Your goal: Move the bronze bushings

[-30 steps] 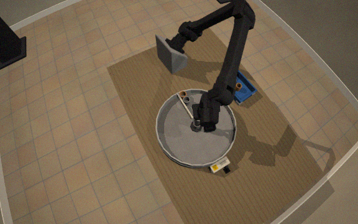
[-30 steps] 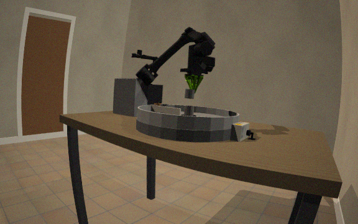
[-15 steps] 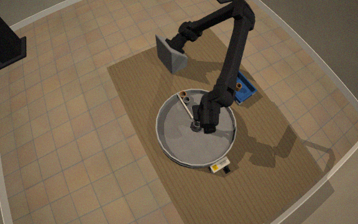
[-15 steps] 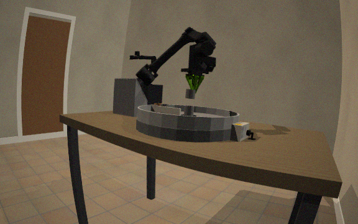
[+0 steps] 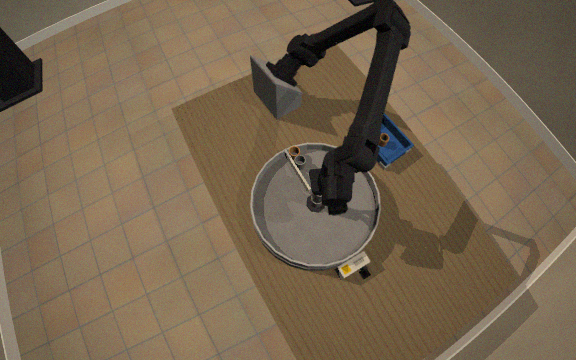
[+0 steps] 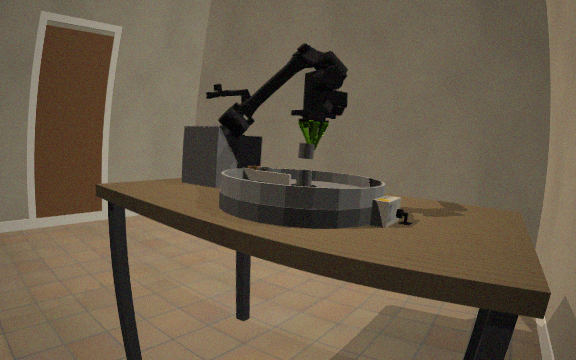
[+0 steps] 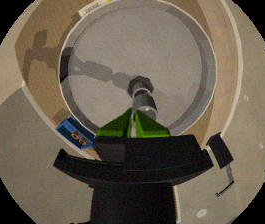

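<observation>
My gripper (image 6: 313, 144) (image 7: 133, 111) is shut on a grey bushing (image 6: 306, 151) (image 7: 146, 104), gripped by its rim. It hangs upright above the centre post of the turntable (image 5: 308, 242) (image 6: 268, 198) (image 7: 133, 40). On the turntable a bronze bushing (image 5: 294, 150) and another grey bushing (image 5: 300, 160) stand near the wall, beside the pale bar. The blue crate (image 5: 391, 156) (image 7: 65, 128) holds two bronze bushings, one (image 5: 384, 139) (image 7: 75, 134) beside the other (image 7: 83, 141). The arm hides part of the crate in the top view.
The pale bar (image 5: 299, 171) (image 6: 268, 176) runs from the turntable's wall toward its centre. The raised turntable wall stands all around. A white control box (image 5: 354, 265) (image 6: 387, 210) with a black knob sits at the turntable's outer side. The grey arm mount (image 5: 273, 92) (image 6: 202, 155) stands behind.
</observation>
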Tool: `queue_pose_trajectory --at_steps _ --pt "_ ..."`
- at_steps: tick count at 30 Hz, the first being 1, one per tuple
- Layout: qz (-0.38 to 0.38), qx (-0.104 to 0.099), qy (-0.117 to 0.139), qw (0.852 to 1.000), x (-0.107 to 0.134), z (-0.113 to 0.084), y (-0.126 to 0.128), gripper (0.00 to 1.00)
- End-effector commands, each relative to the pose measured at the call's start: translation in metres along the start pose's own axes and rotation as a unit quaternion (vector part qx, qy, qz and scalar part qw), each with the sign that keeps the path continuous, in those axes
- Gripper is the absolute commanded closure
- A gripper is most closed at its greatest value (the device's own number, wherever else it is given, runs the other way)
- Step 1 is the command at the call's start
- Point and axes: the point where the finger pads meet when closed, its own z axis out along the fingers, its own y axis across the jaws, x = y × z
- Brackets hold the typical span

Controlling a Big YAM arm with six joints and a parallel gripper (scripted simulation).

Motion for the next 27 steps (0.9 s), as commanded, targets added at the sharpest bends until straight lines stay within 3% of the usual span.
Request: queue_pose_trajectory --at_steps 1,9,11,18,21,23,27 --pt "0.002 -0.001 -0.011 1.0 -0.009 -0.009 0.0 1.0" --pt "0.002 -0.001 -0.01 1.0 -0.008 -0.007 0.0 1.0" --pt "0.003 0.0 0.005 1.0 0.0 0.015 0.0 1.0" --pt "0.003 0.0 0.005 1.0 0.001 0.032 -0.001 1.0" --pt "0.008 -0.004 -0.018 1.0 -0.012 0.012 -0.011 1.0" --pt "0.004 -0.003 -0.022 1.0 -0.011 0.003 -0.003 1.0" --pt "-0.007 0.001 -0.014 1.0 -0.01 0.012 0.006 1.0"
